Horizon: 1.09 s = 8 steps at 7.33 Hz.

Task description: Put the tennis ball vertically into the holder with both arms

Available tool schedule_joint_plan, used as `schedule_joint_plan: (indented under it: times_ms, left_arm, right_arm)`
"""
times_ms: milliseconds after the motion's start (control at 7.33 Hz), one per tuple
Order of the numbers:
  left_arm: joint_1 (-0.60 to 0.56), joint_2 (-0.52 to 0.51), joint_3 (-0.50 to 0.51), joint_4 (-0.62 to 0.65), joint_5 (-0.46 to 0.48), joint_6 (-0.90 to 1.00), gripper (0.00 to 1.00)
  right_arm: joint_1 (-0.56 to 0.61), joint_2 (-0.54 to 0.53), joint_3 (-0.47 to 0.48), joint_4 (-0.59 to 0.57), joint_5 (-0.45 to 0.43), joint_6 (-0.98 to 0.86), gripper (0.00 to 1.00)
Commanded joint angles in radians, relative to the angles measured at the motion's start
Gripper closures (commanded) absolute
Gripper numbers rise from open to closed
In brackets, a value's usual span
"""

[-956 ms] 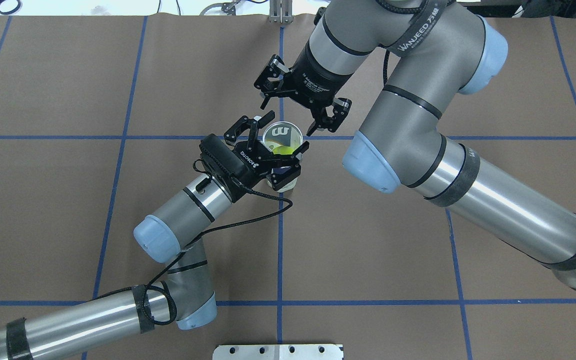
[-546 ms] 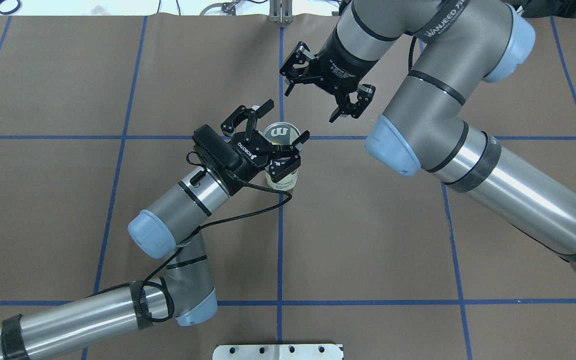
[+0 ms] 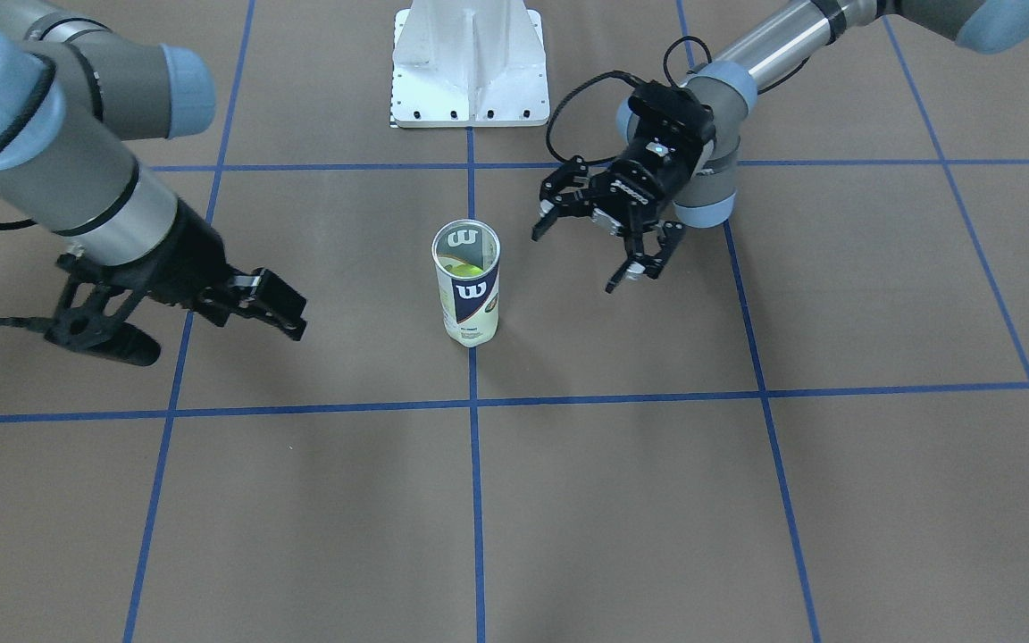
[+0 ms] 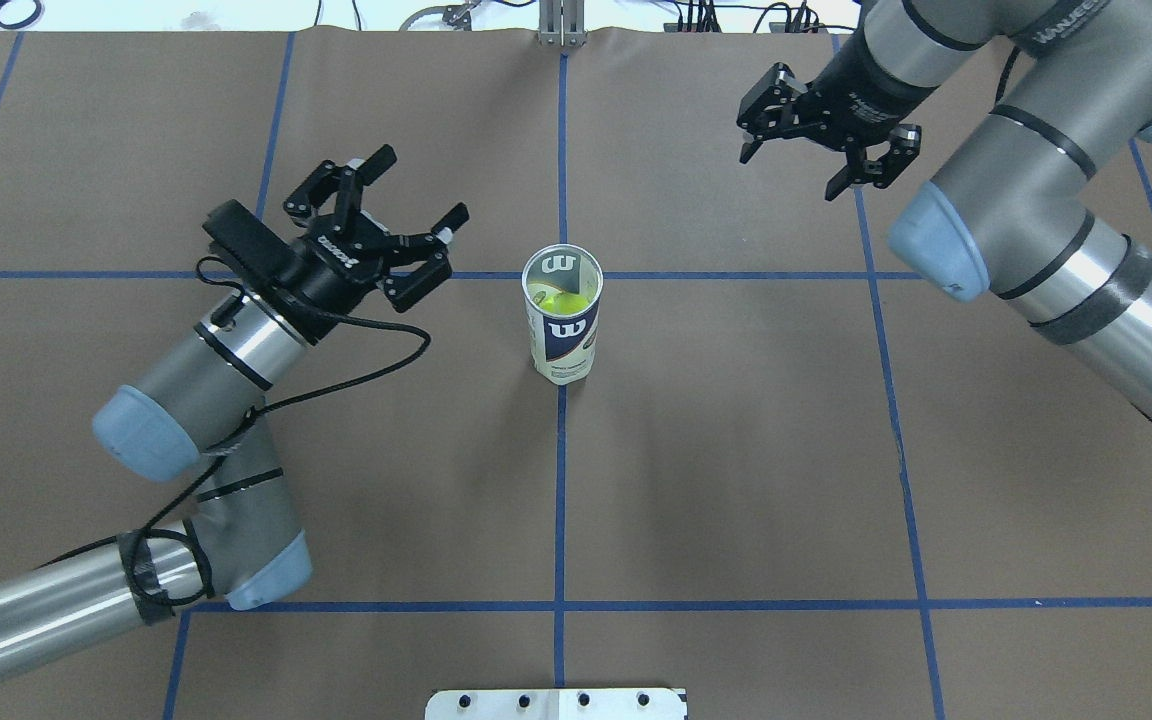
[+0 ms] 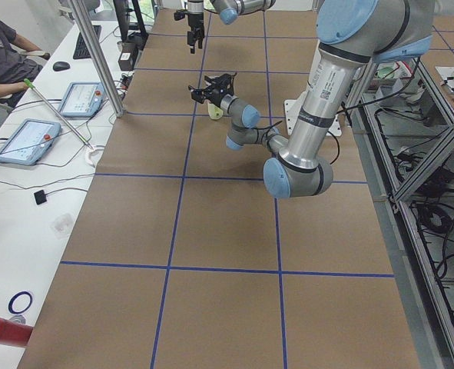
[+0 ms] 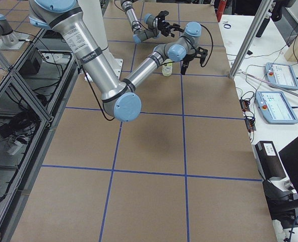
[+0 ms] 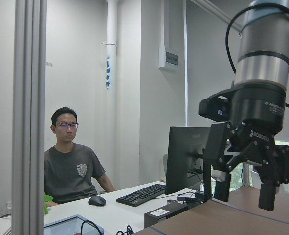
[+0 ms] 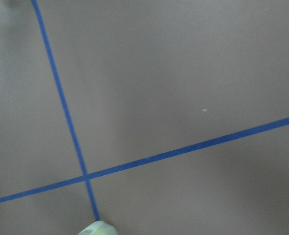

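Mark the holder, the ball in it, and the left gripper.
holder point(image 4: 567, 332): overhead view, on the navy label on its side wall.
tennis ball point(image 4: 543, 297): overhead view, on its yellow-green top seen through the open mouth.
left gripper point(image 4: 424, 183): overhead view, midway between its open fingertips.

Upright clear navy-labelled holder point(image 4: 562, 335), top open, yellow-green tennis ball point(image 4: 545, 297) inside.

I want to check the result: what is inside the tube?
A yellow-green ball shows through the open top of the tube. The label covers the lower part, so anything beneath the ball cannot be seen.
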Motion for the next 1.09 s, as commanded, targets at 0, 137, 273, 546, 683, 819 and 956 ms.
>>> schedule_joint_plan:
  times_ms: [0, 137, 273, 546, 683, 819, 956]
  left_arm:
    - [-0.088, 0.13, 0.038, -0.001, 0.001, -0.225, 0.0]
    - [-0.12, 0.21, 0.072, 0.008, -0.008, -0.295, 0.0]
    - [-0.14, 0.27, 0.086, 0.09, -0.011, -0.306, 0.0]
    - [-0.252, 0.303, 0.095, 0.324, -0.012, -0.305, 0.0]
    - [-0.329, 0.304, 0.112, 0.494, -0.084, -0.309, 0.0]
    - [-0.423, 0.298, 0.112, 0.616, -0.195, -0.312, 0.0]
    - [-0.505, 0.289, 0.11, 0.783, -0.324, -0.312, 0.0]
  right_arm:
    - [0.093, -0.11, -0.008, 0.001, -0.012, -0.242, 0.02]
    - [0.124, -0.143, -0.019, 0.001, -0.027, -0.348, 0.02]
    - [0.145, -0.179, -0.025, 0.005, -0.056, -0.437, 0.01]
    - [0.164, -0.204, -0.034, 0.007, -0.101, -0.506, 0.01]
    - [0.176, -0.21, -0.044, 0.007, -0.107, -0.534, 0.01]
    - [0.196, -0.214, -0.063, 0.007, -0.106, -0.574, 0.01]
    - [0.216, -0.214, -0.094, 0.007, -0.106, -0.632, 0.01]
